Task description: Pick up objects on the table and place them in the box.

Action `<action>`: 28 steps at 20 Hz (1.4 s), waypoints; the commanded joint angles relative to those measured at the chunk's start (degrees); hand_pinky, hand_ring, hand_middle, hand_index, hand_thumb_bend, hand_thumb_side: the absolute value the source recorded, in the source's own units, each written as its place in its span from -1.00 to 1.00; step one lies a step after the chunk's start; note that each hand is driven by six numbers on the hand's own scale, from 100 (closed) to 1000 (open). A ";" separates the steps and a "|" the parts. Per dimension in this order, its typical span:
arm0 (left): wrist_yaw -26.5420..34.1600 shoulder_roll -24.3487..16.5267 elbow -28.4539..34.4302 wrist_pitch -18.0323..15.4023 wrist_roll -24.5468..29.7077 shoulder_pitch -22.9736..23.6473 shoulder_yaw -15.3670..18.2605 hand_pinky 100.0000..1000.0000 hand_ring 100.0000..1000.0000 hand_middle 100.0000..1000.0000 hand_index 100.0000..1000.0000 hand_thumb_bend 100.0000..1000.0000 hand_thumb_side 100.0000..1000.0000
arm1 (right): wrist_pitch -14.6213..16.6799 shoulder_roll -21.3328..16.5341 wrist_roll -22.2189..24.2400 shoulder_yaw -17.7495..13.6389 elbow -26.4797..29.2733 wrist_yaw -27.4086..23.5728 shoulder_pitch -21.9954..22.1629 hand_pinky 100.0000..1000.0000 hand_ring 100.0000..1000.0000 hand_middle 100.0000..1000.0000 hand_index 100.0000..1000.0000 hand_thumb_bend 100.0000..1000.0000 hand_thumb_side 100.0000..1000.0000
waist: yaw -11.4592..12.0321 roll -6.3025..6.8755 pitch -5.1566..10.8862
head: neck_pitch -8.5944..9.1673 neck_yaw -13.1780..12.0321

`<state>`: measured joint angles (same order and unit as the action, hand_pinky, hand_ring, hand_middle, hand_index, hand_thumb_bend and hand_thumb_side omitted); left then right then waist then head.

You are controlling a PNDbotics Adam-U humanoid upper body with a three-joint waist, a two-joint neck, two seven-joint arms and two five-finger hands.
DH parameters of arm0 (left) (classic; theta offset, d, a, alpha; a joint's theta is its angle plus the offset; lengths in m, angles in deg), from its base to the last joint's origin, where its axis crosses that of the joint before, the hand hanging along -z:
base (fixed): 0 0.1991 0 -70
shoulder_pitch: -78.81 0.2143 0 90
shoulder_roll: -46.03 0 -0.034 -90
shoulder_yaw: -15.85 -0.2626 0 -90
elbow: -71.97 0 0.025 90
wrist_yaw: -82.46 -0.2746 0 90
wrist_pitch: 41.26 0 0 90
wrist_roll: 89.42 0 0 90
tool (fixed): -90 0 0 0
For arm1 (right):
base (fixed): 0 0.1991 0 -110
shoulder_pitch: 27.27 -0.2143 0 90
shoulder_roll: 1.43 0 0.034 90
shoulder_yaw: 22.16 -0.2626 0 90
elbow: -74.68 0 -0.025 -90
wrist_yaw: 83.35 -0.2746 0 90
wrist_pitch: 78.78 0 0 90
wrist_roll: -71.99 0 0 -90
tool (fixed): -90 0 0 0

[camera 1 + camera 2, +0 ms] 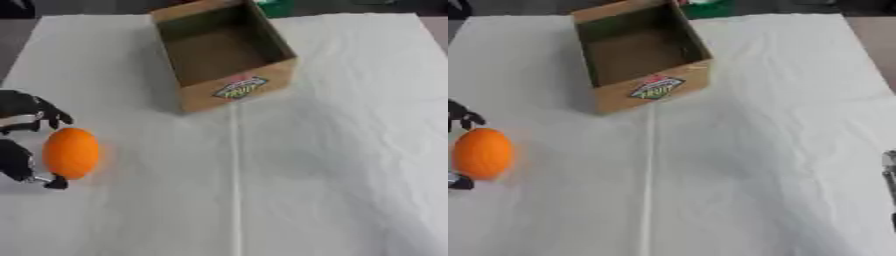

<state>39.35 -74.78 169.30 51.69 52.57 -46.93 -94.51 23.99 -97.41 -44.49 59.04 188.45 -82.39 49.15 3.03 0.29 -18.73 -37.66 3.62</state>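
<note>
An orange egg-shaped ball [70, 153] sits at the left side of the white-covered table [332, 165]. My left hand [19, 140] comes in from the left edge and brackets it, with fingers [54, 116] curled at its top and the thumb [54, 182] against its bottom end. An open cardboard box [234, 90] with a fruit label stands at the far middle, and nothing shows inside it. Only a sliver of my right hand [890, 167] shows at the right edge in the right eye view.
A green object [276, 7] lies just behind the box. A crease in the cloth [234, 180] runs from the box toward the near edge. White cloth stretches between the ball and the box.
</note>
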 commanded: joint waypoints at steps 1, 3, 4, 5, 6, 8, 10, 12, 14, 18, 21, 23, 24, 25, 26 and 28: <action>2.09 -0.60 0.07 0.12 -0.02 -0.96 0.24 -0.12 0.37 0.52 0.89 0.43 0.20 | -0.17 -0.76 -0.05 -0.43 0.82 -0.10 -0.21 0.56 0.59 0.38 0.61 -1.00 1.00 | -0.06 0.20 0.83 | 0.61 -0.25; 3.40 -0.39 0.07 0.82 -0.02 -1.32 0.24 -0.13 0.35 0.41 0.85 0.40 0.20 | -0.27 -0.68 -0.04 -0.41 0.82 -0.08 -0.14 0.57 0.59 0.38 0.61 -1.00 1.00 | -0.01 0.25 0.82 | 0.65 -0.30; 3.43 -0.32 0.05 1.19 -0.02 -1.52 0.19 -0.14 0.34 0.38 0.83 0.37 0.20 | -0.29 -0.64 -0.02 -0.40 0.82 -0.07 -0.12 0.57 0.59 0.38 0.61 -1.00 1.00 | 0.00 0.27 0.80 | 0.69 -0.35; 3.09 -0.26 -0.06 1.50 -0.02 -1.65 0.08 -0.18 0.31 0.30 0.76 0.27 0.18 | -0.30 -0.60 -0.01 -0.40 0.82 -0.07 -0.11 0.57 0.59 0.38 0.61 -1.00 1.00 | -0.01 0.27 0.80 | 0.71 -0.39; 2.54 -0.17 -0.26 1.69 -0.02 -1.70 -0.07 -0.20 0.29 0.28 0.74 0.24 0.18 | -0.28 -0.59 -0.02 -0.41 0.82 -0.07 -0.09 0.57 0.59 0.38 0.61 -1.00 1.00 | -0.05 0.25 0.80 | 0.75 -0.42; 1.19 -0.30 -0.64 1.57 -0.02 -1.77 -0.39 -0.26 0.26 0.26 0.66 0.08 0.14 | -0.21 -0.58 -0.09 -0.48 0.82 -0.07 -0.05 0.57 0.59 0.38 0.61 -1.00 1.00 | -0.14 0.23 0.80 | 0.80 -0.44; -0.43 -0.51 -1.16 0.74 -0.02 -1.66 -0.80 -0.28 0.25 0.27 0.64 -0.16 0.02 | -0.12 -0.54 -0.19 -0.54 0.82 -0.12 -0.02 0.57 0.59 0.38 0.61 -1.00 1.00 | -0.24 0.22 0.79 | 0.85 -0.54; -2.05 -0.48 -1.70 -0.52 -0.02 -1.50 -1.17 -0.30 0.23 0.28 0.63 -0.53 -0.14 | -0.03 -0.45 -0.37 -0.60 0.82 -0.22 -0.02 0.57 0.59 0.37 0.60 -1.00 1.00 | -0.29 0.21 0.78 | 0.89 -0.59; -3.50 -0.28 -2.39 -1.95 -0.02 -1.24 -1.47 -0.30 0.24 0.30 0.64 -0.71 -0.19 | 0.05 -0.41 -0.48 -0.59 0.82 -0.32 -0.03 0.57 0.58 0.37 0.60 -1.00 1.00 | -0.31 0.17 0.76 | 0.90 -0.66; -4.46 -0.07 -4.23 -4.53 -0.02 -0.86 -2.14 -0.32 0.23 0.30 0.63 -0.88 -0.22 | 0.22 -0.40 -0.57 -0.57 0.82 -0.44 -0.06 0.57 0.58 0.37 0.60 -1.00 1.00 | -0.32 0.12 0.71 | 0.90 -0.73; -4.10 0.11 -5.17 -5.42 -0.02 -0.90 -2.23 -0.39 0.14 0.20 0.57 -1.00 -0.30 | 0.28 -0.38 -0.68 -0.59 0.82 -0.55 -0.05 0.57 0.58 0.37 0.60 -1.00 1.00 | -0.34 0.12 0.69 | 0.83 -0.72; -3.13 0.23 -5.21 -5.25 -0.02 -0.95 -1.92 -0.43 0.08 0.27 0.57 -1.00 -0.37 | 0.28 -0.36 -0.79 -0.60 0.82 -0.61 0.01 0.57 0.58 0.37 0.60 -1.00 1.00 | -0.32 0.10 0.68 | 0.82 -0.66; -2.49 0.42 -5.00 -4.91 -0.02 -0.98 -1.55 -0.44 0.06 0.31 0.58 -1.00 -0.38 | 0.28 -0.34 -0.85 -0.61 0.82 -0.65 0.02 0.57 0.58 0.37 0.60 -1.00 1.00 | -0.29 0.09 0.69 | 0.81 -0.60; -1.74 0.49 -4.67 -4.42 -0.02 -0.99 -1.16 -0.45 0.06 0.32 0.58 -1.00 -0.38 | 0.29 -0.33 -0.88 -0.61 0.82 -0.68 0.04 0.57 0.58 0.37 0.60 -1.00 1.00 | -0.26 0.08 0.70 | 0.80 -0.55; -0.98 0.44 -4.19 -3.83 -0.02 -1.06 -0.66 -0.46 0.05 0.33 0.60 -1.00 -0.36 | 0.28 -0.33 -0.89 -0.61 0.82 -0.70 0.08 0.57 0.58 0.37 0.60 -1.00 1.00 | -0.22 0.08 0.71 | 0.78 -0.48; 0.61 0.13 -3.12 -2.39 -0.23 -1.02 0.42 -0.47 0.04 0.34 0.59 -1.00 -0.34 | 0.23 -0.30 -0.88 -0.61 0.82 -0.70 0.18 0.57 0.58 0.36 0.60 -1.00 1.00 | -0.12 0.11 0.73 | 0.78 -0.33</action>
<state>39.06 -73.32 165.36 48.58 52.31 -47.56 -95.19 24.21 -96.90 -45.19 59.01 188.45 -82.88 49.65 2.83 0.48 -18.80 -37.20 3.18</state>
